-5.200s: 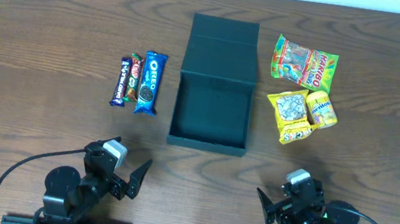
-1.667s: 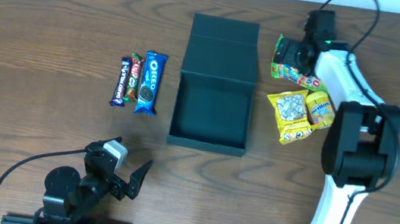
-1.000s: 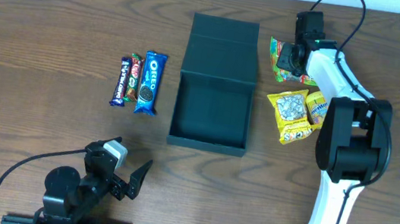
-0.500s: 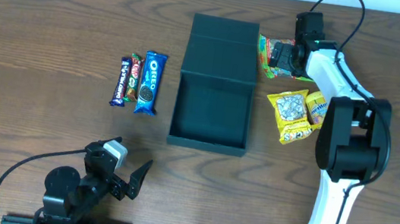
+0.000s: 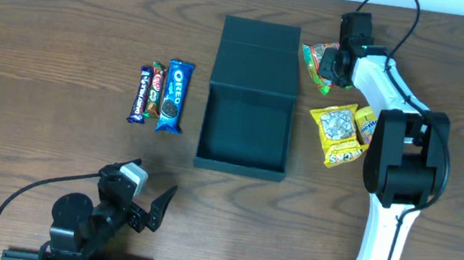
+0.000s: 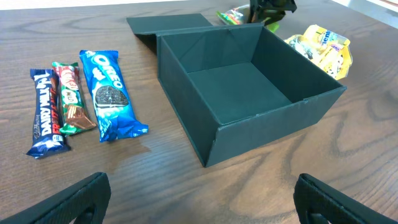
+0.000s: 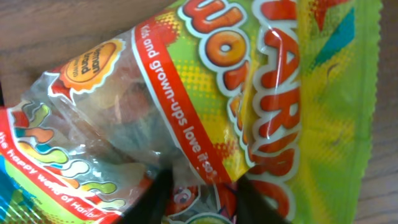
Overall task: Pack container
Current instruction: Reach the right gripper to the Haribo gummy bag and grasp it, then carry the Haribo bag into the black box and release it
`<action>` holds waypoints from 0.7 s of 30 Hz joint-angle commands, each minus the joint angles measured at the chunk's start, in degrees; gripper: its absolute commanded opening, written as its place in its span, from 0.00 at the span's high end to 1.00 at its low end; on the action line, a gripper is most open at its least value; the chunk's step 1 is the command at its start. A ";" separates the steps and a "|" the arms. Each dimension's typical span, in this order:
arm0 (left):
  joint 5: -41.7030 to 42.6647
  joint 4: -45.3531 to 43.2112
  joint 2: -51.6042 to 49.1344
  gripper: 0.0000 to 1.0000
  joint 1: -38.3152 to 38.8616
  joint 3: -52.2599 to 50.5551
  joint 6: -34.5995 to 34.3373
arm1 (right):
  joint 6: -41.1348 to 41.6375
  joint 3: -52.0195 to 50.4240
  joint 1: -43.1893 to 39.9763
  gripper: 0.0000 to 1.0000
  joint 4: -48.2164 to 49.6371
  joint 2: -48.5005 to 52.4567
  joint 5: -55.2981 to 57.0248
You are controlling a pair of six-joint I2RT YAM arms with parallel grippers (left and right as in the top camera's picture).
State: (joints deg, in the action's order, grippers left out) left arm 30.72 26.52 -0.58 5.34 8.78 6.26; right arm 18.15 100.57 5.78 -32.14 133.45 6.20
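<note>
Right gripper (image 5: 332, 62) extended, clamped; left gripper (image 6: 199, 200) open

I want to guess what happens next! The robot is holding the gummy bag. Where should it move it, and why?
Probably carry the Haribo bag over the open container. The right gripper is shut on the bag beside the flap lid, and the container is empty.
</note>
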 commanded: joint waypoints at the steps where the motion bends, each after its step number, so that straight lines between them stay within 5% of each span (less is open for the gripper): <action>1: 0.39 0.22 0.35 0.05 -0.13 -1.16 0.39 | -0.20 -2.43 0.28 0.90 -2.86 5.29 -0.22; 4: 0.39 0.22 0.35 0.05 -0.13 -1.16 0.39 | -0.20 -2.27 0.24 0.99 -4.31 4.20 -0.20; 21: 0.39 0.22 0.35 0.05 -0.13 -1.16 0.39 | 1.25 0.22 7.04 0.99 -17.38 -27.21 -4.07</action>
State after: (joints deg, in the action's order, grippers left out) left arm 30.72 26.52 -0.58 5.34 8.78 6.26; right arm 17.02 99.90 9.17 -48.10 113.43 4.86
